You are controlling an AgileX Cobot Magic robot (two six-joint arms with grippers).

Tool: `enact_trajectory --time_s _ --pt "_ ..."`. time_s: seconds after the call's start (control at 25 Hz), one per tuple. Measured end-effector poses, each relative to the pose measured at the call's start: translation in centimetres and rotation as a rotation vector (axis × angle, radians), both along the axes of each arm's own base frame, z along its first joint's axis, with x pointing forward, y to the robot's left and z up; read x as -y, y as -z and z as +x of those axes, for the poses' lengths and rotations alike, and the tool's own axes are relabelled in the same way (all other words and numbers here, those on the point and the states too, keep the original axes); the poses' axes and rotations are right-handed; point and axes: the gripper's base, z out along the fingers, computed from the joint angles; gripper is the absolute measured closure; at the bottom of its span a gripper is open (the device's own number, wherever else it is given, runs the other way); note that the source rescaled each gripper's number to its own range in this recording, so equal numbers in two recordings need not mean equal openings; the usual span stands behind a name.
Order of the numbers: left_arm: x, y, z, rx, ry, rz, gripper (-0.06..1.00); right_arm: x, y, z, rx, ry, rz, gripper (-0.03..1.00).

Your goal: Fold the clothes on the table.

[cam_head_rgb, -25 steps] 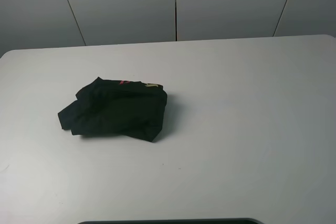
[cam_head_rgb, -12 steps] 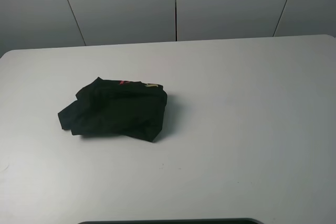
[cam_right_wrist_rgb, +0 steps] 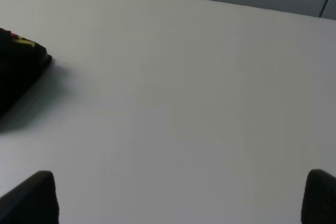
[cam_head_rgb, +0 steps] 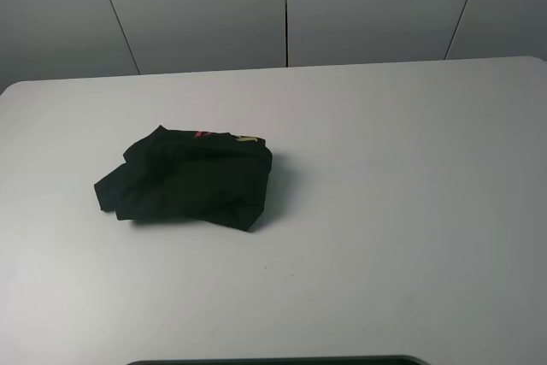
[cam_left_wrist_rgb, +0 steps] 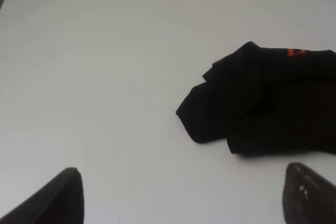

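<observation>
- Two hands sit nearest the cameras, each seen only in its own wrist view; the left hand (cam_left_wrist_rgb: 181, 195) has its dark fingertips (cam_left_wrist_rgb: 65, 195) at the two lower corners of its picture, spread wide apart with nothing between them but bare desk; the right hand (cam_right_wrist_rgb: 181, 198) has its fingers (cam_right_wrist_rgb: 34, 198) likewise wide apart, holding nothing
- Neither hand appears in the high view; a dark strip (cam_head_rgb: 273, 360) lies along that picture's near edge
- Beyond the left hand, apart from it, lies the black T-shirt (cam_head_rgb: 184, 179), bunched into a crumpled heap; it rests on the white desk (cam_head_rgb: 402, 211), left of centre in the high view; a bit of red and yellow print (cam_head_rgb: 224, 136) shows on its far edge
- From the right wrist view only a corner of the shirt (cam_right_wrist_rgb: 18, 72) shows, well off to one side
- Farthest back, past the desk's far edge, stand grey wall panels (cam_head_rgb: 367, 6) split by thin dark seams
</observation>
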Motion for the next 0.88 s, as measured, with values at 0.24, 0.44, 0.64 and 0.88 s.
enact_trajectory --time_s 0.24,0.44,0.64,0.88 --pt "0.01 0.00 0.00 0.000 -0.009 0.000 -0.04 -0.02 0.00 0.07 0.000 0.050 0.000 -0.03" --pt "0.01 0.00 0.00 0.000 -0.009 0.000 -0.04 -0.02 0.00 0.07 0.001 0.049 -0.003 -0.03" --pt "0.01 0.00 0.00 0.000 -0.009 0.000 -0.04 -0.02 0.00 0.07 0.001 0.049 -0.003 -0.03" --pt "0.01 0.00 0.00 0.000 -0.009 0.000 -0.04 -0.02 0.00 0.07 0.001 0.050 -0.003 -0.03"
